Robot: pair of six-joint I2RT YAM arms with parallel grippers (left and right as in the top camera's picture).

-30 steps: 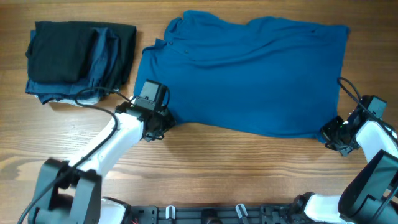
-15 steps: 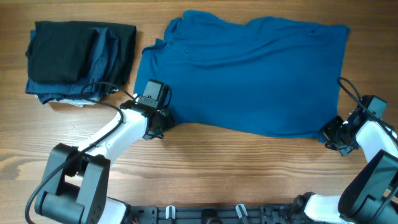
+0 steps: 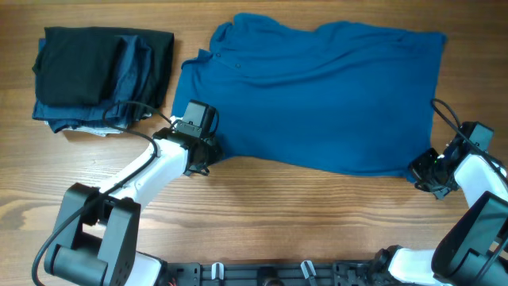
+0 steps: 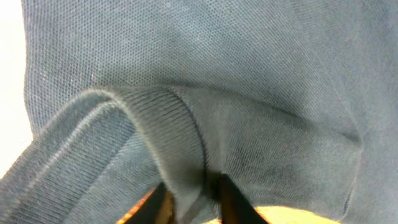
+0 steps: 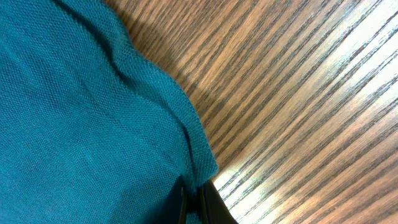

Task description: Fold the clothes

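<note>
The clothes, one bright blue polo shirt (image 3: 317, 95), lie spread across the table with the collar at the left. My left gripper (image 3: 203, 159) sits at the shirt's near left corner, closing on a bunched fold of its ribbed sleeve hem (image 4: 180, 143). My right gripper (image 3: 421, 171) is at the near right corner, shut on the shirt's bottom hem (image 5: 196, 158). In both wrist views fabric (image 4: 249, 62) lies between the dark fingers (image 5: 208, 199).
A stack of folded black and dark navy garments (image 3: 103, 75) lies at the back left. Bare wooden table (image 3: 317, 222) runs along the near side. Cables trail from both arms.
The left gripper is closing on the sleeve hem after standing wider. The right arm and the shirt have not visibly moved.
</note>
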